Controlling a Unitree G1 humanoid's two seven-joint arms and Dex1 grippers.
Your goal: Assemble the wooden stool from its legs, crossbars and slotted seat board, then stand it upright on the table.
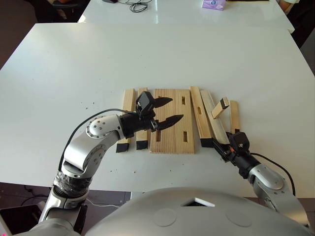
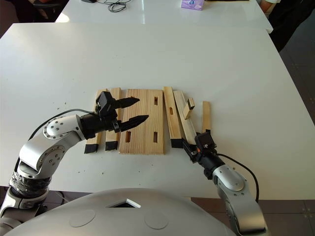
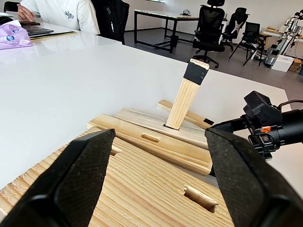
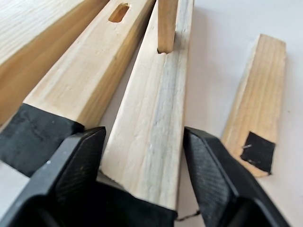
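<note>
over the seat board [image 1: 170, 135], head view, my left gripper [image 1: 176, 108] hangs open. left wrist view: a crossbar [image 3: 182, 101] stands tilted in the leg [image 3: 142, 122] ahead. right wrist view: my right gripper [image 4: 142, 132] straddles that leg's taped end, fingers apart; i should close squarely, clear of the crossbar.

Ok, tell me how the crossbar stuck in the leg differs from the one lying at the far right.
The stuck crossbar stands tilted, its lower end seated in a slot of the leg; the loose crossbar lies flat on the table, apart from that leg. The stuck one's black-marked end points up; the loose one's black patch sits near its end closer to the robot. Both are short strips of pale wood.
</note>
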